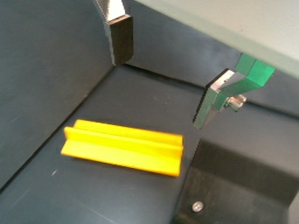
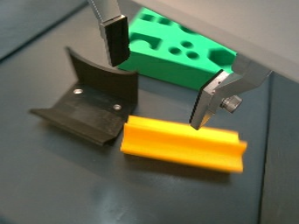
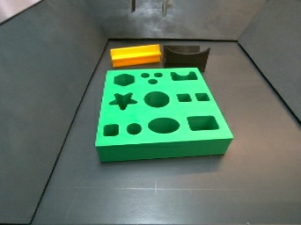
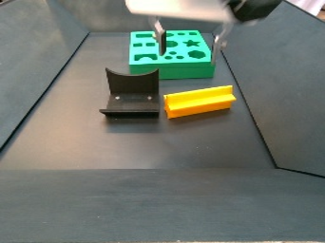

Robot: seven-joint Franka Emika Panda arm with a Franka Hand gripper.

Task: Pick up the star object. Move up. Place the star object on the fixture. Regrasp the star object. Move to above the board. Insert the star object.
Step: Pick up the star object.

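The orange-yellow star object (image 2: 184, 144) lies flat on the dark floor beside the fixture (image 2: 87, 107); it also shows in a wrist view (image 1: 122, 147) and in both side views (image 3: 135, 54) (image 4: 200, 100). My gripper (image 2: 158, 94) is open and empty, hanging in the air above the star object; nothing but floor and board shows between its fingers (image 1: 118, 39). In a side view the gripper (image 4: 189, 46) hangs over the near end of the green board (image 4: 172, 52). The board (image 3: 159, 114) lies flat with its star hole (image 3: 121, 100) free.
The dark fixture (image 3: 186, 54) (image 4: 131, 93) stands next to the star object near the board's end. Dark walls enclose the floor on all sides (image 3: 70, 53). A grey sloped wall (image 1: 233, 22) rises behind the fingers.
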